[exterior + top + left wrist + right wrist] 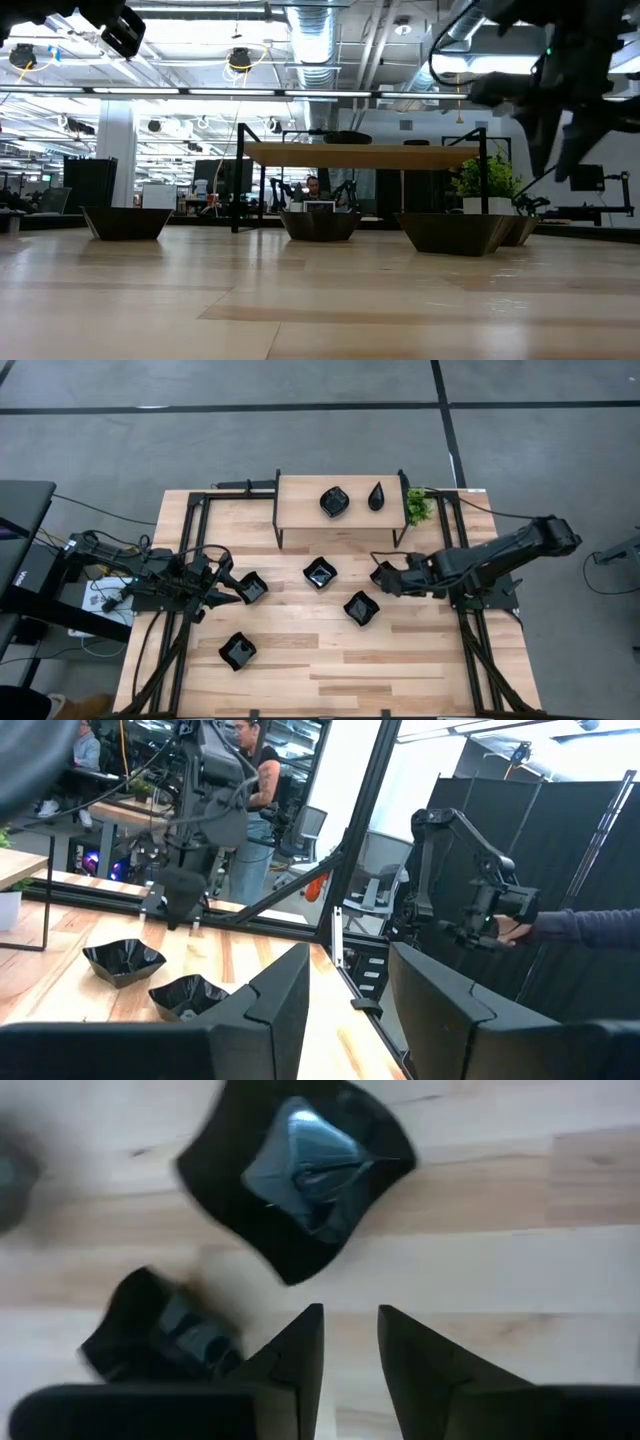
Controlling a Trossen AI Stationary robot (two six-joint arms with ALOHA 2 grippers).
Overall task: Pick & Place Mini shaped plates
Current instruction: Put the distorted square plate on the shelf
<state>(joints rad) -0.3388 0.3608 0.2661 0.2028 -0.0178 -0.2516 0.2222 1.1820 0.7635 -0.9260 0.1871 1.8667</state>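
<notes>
Plates (320,572) on table, empty | left gripper (228,589) open | right gripper (384,578) open, holding nothing

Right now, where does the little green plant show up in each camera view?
High view: the plant stands just off the right end of the shelf.
Low view: right of centre, by the shelf's right leg.
Left wrist view: its white pot shows, at the left edge, below the shelf's corner, and a bit of its leaves above the board.
Right wrist view: not in it.
Shared landmark: the shelf.

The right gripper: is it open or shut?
Open: the right gripper shows a bare gap between its fingers, hovering near a glossy black wavy-edged dish.
</notes>
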